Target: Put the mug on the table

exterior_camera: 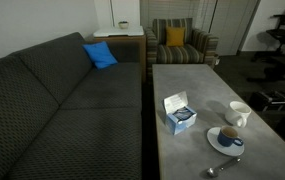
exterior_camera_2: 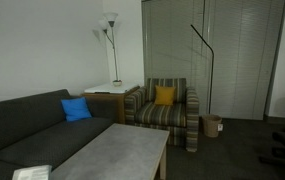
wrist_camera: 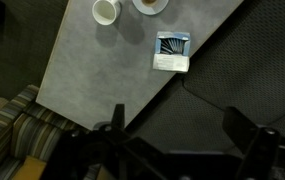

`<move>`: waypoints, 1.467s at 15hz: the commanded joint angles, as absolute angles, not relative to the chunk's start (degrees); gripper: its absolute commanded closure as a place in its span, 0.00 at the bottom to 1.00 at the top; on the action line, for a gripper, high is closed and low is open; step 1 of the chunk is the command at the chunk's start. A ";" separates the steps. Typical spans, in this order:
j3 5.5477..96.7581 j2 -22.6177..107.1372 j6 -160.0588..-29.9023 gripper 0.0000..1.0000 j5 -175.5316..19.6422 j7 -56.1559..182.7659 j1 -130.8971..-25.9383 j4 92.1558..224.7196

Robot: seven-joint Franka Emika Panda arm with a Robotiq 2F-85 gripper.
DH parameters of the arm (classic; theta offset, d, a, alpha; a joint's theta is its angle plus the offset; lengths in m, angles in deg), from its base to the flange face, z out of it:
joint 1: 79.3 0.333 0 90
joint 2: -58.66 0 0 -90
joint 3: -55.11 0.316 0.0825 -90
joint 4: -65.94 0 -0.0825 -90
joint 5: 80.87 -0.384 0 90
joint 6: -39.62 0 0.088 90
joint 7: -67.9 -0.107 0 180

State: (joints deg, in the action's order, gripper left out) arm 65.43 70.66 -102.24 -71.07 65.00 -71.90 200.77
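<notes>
In an exterior view the mug point(exterior_camera: 230, 139) stood on a white round plate point(exterior_camera: 213, 145) at the near end of the table point(exterior_camera: 197, 85), so it rested on the plate rather than on the grey top itself. A white cup point(exterior_camera: 239, 113) stood just beyond the plate, a tissue box point(exterior_camera: 178, 113) lay to the side nearer the sofa point(exterior_camera: 52, 100), and a spoon point(exterior_camera: 216, 169) lay near the plate at the table's front edge. No part of the arm showed there. In an exterior view from the same end, only the bare far stretch of the table point(exterior_camera_2: 117, 150) was visible, with the striped armchair point(exterior_camera_2: 167, 110) behind it. Neither the mug nor the robot came into that picture. In the wrist view the gripper point(wrist_camera: 177, 135) hung high over the line where table and sofa meet, its fingers point(wrist_camera: 118, 118) spread wide with nothing between them, plainly released and empty. The mug point(wrist_camera: 150, 4) was cut by the top edge of that view, well apart from the claw, with the white cup point(wrist_camera: 105, 10) beside it and the tissue box point(wrist_camera: 172, 52) between it and the claw. Judged from this, nothing of the task had been carried out. The mug had not been grasped or lifted from the plate. The reach across past the tissue box, the closing on the mug, the lift and the setting down on an open part of the grey top all remained to be done.
</notes>
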 commanded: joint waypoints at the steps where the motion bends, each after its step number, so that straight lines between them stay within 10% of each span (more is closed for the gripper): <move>1: 62.10 65.31 -108.89 0.00 -79.46 74.36 -70.41 202.29; 22: 62.03 46.67 -106.33 0.00 -96.50 92.05 -76.54 197.59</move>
